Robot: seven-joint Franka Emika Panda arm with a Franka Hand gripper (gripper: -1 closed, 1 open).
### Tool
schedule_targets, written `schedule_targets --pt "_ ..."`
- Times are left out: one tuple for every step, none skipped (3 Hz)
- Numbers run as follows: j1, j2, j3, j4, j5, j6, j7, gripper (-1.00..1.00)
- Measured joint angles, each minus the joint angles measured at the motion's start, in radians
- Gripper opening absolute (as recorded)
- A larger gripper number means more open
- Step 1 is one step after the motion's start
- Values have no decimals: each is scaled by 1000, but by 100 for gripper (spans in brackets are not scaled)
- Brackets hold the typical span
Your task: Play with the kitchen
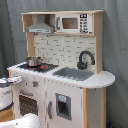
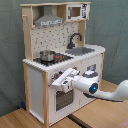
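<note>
1. The kitchen (image 2: 37, 75) is seen in both exterior views, set before a grey curtain (image 1: 117, 45) on a wooden floor (image 2: 20, 120).
2. A small steel pot (image 2: 47, 54) is placed on the hob (image 2: 54, 58), to the second exterior view's left of the sink (image 2: 83, 50) and the black faucet (image 2: 74, 38).
3. The arm's gripper (image 2: 59, 82) is held against the front panel by the oven door (image 2: 62, 98).
4. Whether the jaws are open or closed cannot be told.

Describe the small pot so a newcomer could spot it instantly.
Find the toy kitchen, white with light-wood edges. On its worktop, the black hob sits under the grey hood, beside the sink. The pot stands on that hob: the only shiny steel, round thing there, unlike the black faucet.
</note>
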Motion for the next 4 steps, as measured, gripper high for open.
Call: schedule_targets --pt "0 7 -10 0 3 17 106 100" --pt "0 10 -10 0 3 16 209 100" --pt "8 17 0 0 3 12 309 100" --pt "62 17 12 -18 3 -67 335 100"
